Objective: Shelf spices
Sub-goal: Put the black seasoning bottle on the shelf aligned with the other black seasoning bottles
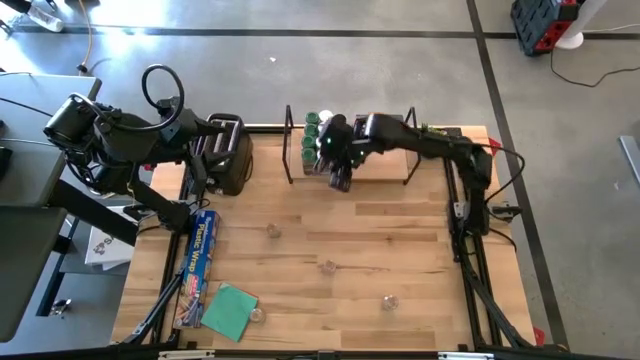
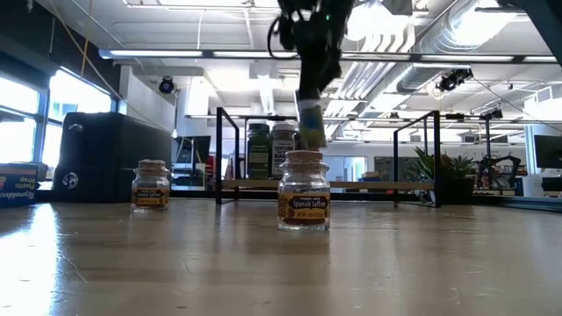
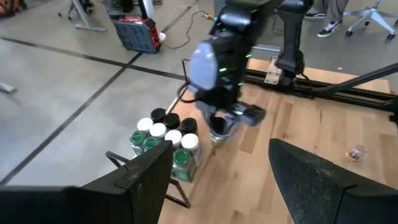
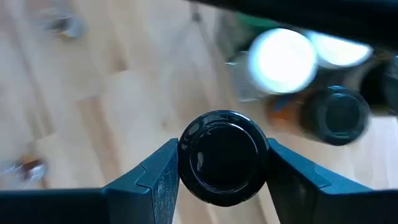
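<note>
At the bench's [image 1: 300,300] near edge lie a green cloth [image 1: 228,310] and a wrap box [image 1: 198,262], with loose jars [image 1: 327,266] scattered across the middle boards, well apart from one another; these look like the spices yet to be shelved. In the low view one tan-topped jar [image 2: 304,190] stands closest, another [image 2: 150,184] farther left. Beyond them, at the far edge, the right pincer [image 4: 222,163] is clamped on a black-topped jar [image 4: 222,155], fingers pressed to either side of its cap so it hangs upright, just beside the cluster [image 3: 163,138] of green, white and black tops already packed at the left end of the shelf [image 1: 385,165]. Holding it by the cap from above likely lets it drop in next to its neighbours without knocking them. The left pincer [image 3: 217,174] waits on the left by the toaster [image 1: 226,150], its fingers apart and holding nothing, clear of the working arm. Most of the shelf's right stretch looks unfilled, so the task seems partway through.
</note>
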Tool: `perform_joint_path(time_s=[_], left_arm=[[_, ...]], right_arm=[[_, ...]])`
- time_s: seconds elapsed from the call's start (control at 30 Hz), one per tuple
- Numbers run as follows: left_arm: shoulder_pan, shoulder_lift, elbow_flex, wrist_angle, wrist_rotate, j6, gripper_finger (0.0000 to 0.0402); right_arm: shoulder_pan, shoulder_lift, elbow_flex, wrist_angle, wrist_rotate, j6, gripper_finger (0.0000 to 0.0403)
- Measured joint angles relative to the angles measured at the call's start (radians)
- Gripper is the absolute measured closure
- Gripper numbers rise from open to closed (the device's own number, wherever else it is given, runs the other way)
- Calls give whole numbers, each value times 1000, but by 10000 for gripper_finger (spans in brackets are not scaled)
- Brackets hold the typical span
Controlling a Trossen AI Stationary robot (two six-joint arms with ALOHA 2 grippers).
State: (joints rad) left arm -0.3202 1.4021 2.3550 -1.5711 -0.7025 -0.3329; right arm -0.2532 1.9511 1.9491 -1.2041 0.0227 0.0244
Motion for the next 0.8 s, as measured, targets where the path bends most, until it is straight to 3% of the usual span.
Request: perform_joint_path(time_s=[0.33,0.6,0.8], left_arm=[[0,0,0,2,-11,3,140],[0,0,0,2,-11,5,140],[0,0,0,2,-10,5,140]], right_arm=[[-101,61,-1,20,54,64,214],[-94,61,-4,47,102,138,210],[-61,20,-95,80,147,205,213]])
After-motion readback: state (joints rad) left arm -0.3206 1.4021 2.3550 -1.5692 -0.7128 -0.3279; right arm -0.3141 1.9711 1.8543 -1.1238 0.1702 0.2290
